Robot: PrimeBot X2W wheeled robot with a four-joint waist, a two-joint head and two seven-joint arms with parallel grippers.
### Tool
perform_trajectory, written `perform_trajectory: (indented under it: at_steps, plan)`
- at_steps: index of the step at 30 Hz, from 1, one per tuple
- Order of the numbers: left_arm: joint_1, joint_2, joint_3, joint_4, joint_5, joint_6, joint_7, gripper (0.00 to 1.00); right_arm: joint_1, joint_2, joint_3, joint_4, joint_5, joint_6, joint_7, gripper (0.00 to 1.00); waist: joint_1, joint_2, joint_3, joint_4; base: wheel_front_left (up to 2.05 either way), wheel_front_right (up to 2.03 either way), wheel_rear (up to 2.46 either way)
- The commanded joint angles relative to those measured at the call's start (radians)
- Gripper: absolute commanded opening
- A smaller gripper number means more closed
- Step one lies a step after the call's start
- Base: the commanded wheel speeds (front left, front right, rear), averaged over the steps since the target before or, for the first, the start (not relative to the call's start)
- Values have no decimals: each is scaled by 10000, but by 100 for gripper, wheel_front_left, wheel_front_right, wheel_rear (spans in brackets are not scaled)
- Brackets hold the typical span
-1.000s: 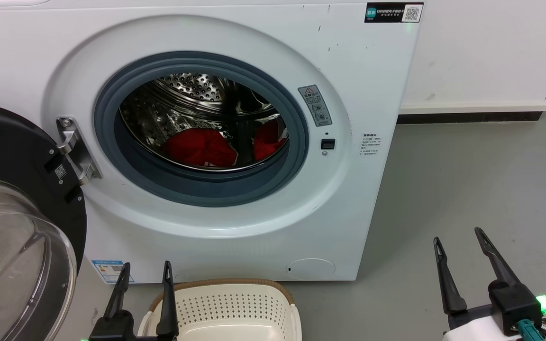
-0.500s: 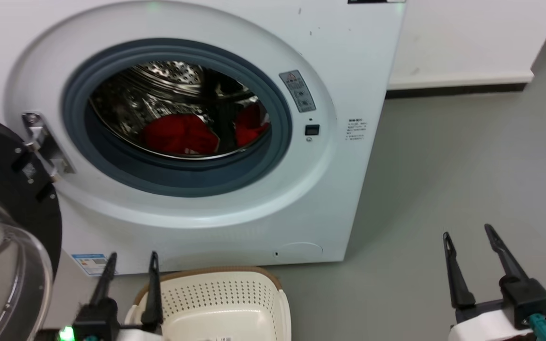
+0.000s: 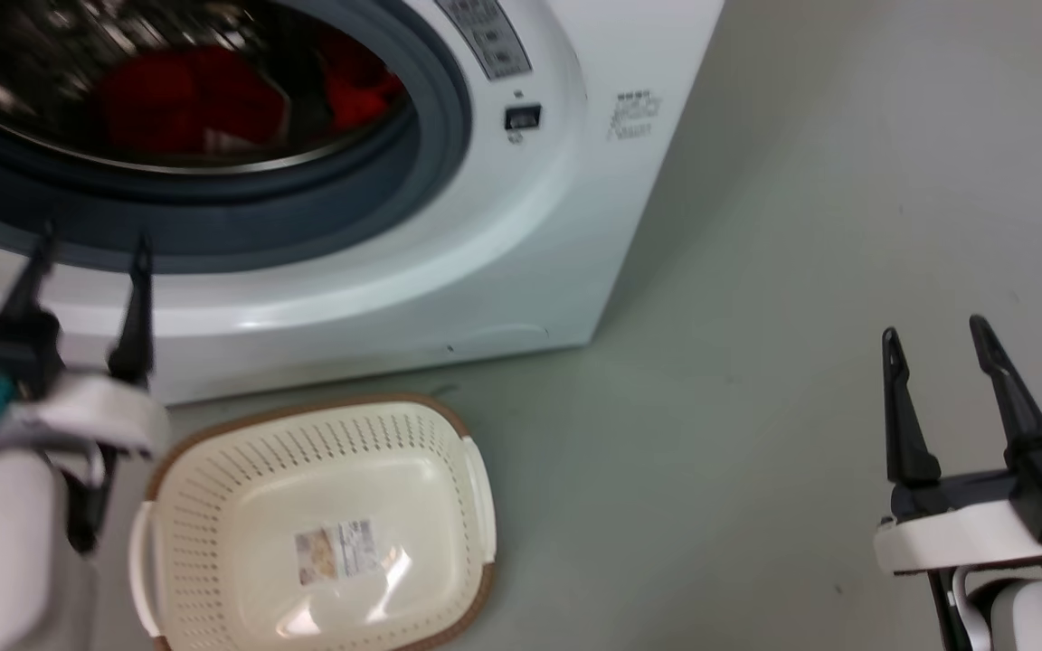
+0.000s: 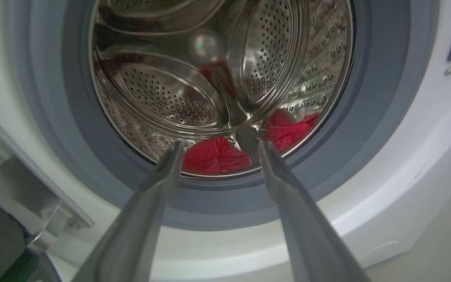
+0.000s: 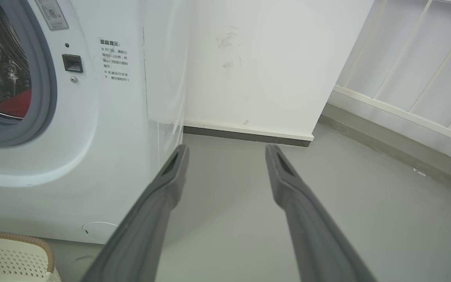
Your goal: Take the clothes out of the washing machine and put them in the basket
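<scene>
Red fabric, the clothes [image 3: 186,108], lies in two bunches at the bottom of the shiny perforated drum [image 4: 170,94]. One bunch is left of the drum's raised rib, the other right of it w/ a bit of white showing. The washing machine [image 3: 521,235] has its round opening uncovered, ringed by the grey gasket [image 3: 435,154].

Left pincer [image 3: 94,240] is released — fingers apart, nothing between them — and hovers in front of the lower gasket, outside the opening. In the left wrist view its tips frame the left red bunch.

The basket [image 3: 322,443] sits on the grey floor [image 3: 756,362], near the machine's base & just right of the left arm, w/ a paper label [image 3: 336,550] on its inner bottom.

Right pincer [image 3: 933,330] is also released, gripping nothing, low at the right over the floor, well apart from machine and basket. The right wrist view looks past the machine's front right corner to a white wall [image 5: 249,58], w/ a corner of the basket at lower left.
</scene>
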Motion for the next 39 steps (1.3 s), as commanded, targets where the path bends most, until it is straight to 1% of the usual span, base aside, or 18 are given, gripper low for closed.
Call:
perform_trajectory:
  at_steps: [1, 5, 11, 13, 18, 21, 26, 31, 33, 35, 37, 39]
  plan:
    - [-348, 93, -67, 166, -74, -39, 72, 100, -207, -14, 5, -71, 88, -7, -21, 100, -1, 0, 1004, -634, 0, 0, 0]
    - [-2327, 1017, -592, 1234, -583, -96, 814, 100, -496, -8, 93, -219, 367, -8, -21, 100, -1, 0, 1842, -986, 0, 0, 0]
    - [-4877, 2419, -2487, 2227, -1154, -100, 2343, 100, -613, -1, 144, -570, 778, -7, -21, 100, -1, 0, 2783, -1297, 0, 0, 0]
    - [-5605, 2786, -3193, 2432, -1312, -101, 2803, 100, -566, -9, 161, -694, 928, -8, -21, 100, -1, 0, 3017, -1409, 0, 0, 0]
    - [-7499, 3646, -4522, 2952, -1629, -101, 3786, 100, -618, -1, 366, -1181, 1184, -7, -21, 100, -1, 0, 3711, -1745, 0, 0, 0]
    - [-8603, 3971, -5084, 3413, -1840, -101, 4298, 100, -651, -3, 549, -1424, 1273, -8, -21, 100, -1, 0, 4055, -1961, 0, 0, 0]
    - [-10272, 4427, -5705, 4297, -2127, -102, 5432, 100, -678, -4, 1028, -1752, 1456, -8, -21, 100, -1, 0, 4566, -2390, 0, 0, 0]
    - [-11602, 4925, -6339, 4885, -1879, -103, 6198, 100, -591, -1, 1481, -1961, 1628, -8, -21, 100, -1, 0, 4969, -2801, 0, 0, 0]
    - [-11957, 5228, -6946, 4975, -1513, -103, 6510, 100, -606, -3, 1676, -2033, 1631, -8, -21, 100, -1, 0, 5101, -3004, 0, 0, 0]
    - [-12308, 5436, -7522, 5061, -1347, -103, 6653, 100, -512, -12, 1519, -2096, 1469, -8, -21, 100, -1, 0, 5143, -3087, 0, 0, 0]
    - [-12718, 5539, -7700, 5308, -1418, -101, 6671, 100, -384, 2, 1442, -2206, 1457, -7, -21, 100, -1, 0, 5195, -3122, 0, 0, 0]
    - [-12921, 5477, -7828, 5625, -1495, -101, 6779, 100, -209, -3, 1353, -2366, 1402, -8, -21, 100, -1, 0, 5255, -3133, 0, 0, 0]
